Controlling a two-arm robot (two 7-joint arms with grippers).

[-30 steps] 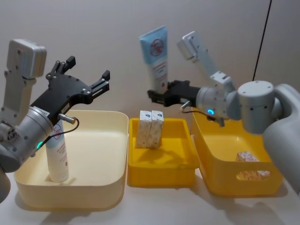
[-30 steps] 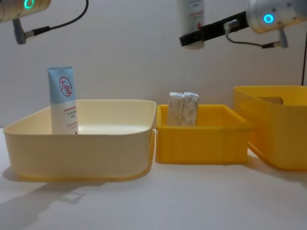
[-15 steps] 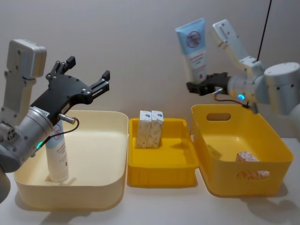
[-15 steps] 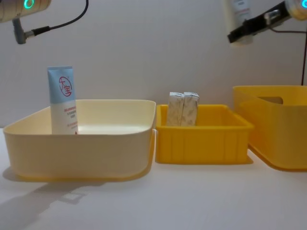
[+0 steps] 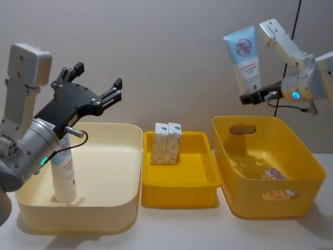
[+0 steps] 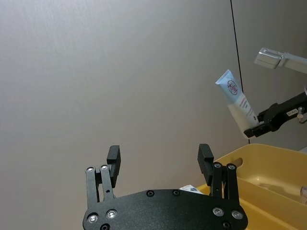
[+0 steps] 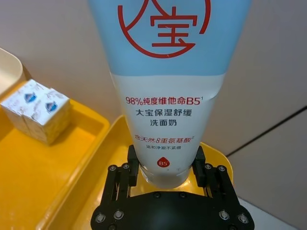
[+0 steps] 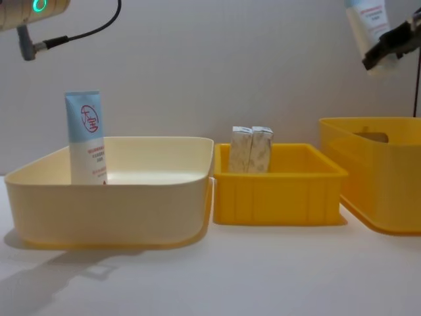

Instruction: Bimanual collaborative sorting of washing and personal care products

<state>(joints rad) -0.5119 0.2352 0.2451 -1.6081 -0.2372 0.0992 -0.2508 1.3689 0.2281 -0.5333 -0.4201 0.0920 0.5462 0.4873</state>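
My right gripper (image 5: 255, 97) is shut on the lower end of a white squeeze tube (image 5: 245, 60) with a light-blue top and a red round logo. It holds the tube upright, high above the back rim of the right yellow bin (image 5: 260, 200). The right wrist view has the tube (image 7: 168, 96) clamped between the fingers (image 7: 132, 165). My left gripper (image 5: 91, 80) hangs open above the cream bin (image 5: 132, 130), where a second tube (image 5: 63, 169) stands upright. Two cream cartons (image 5: 166, 141) stand in the middle yellow tray (image 5: 179, 192). Another carton (image 5: 273, 173) lies in the right bin.
The three containers stand side by side on a white table, with the cream bin (image 8: 112, 210) at the left, the tray (image 8: 276, 197) in the middle and the yellow bin (image 8: 381, 184) at the right. A black cable (image 5: 291, 41) runs down the wall behind the right arm.
My right gripper has carried the tube rightward, from above the middle tray to above the right yellow bin. The left arm has stayed still.
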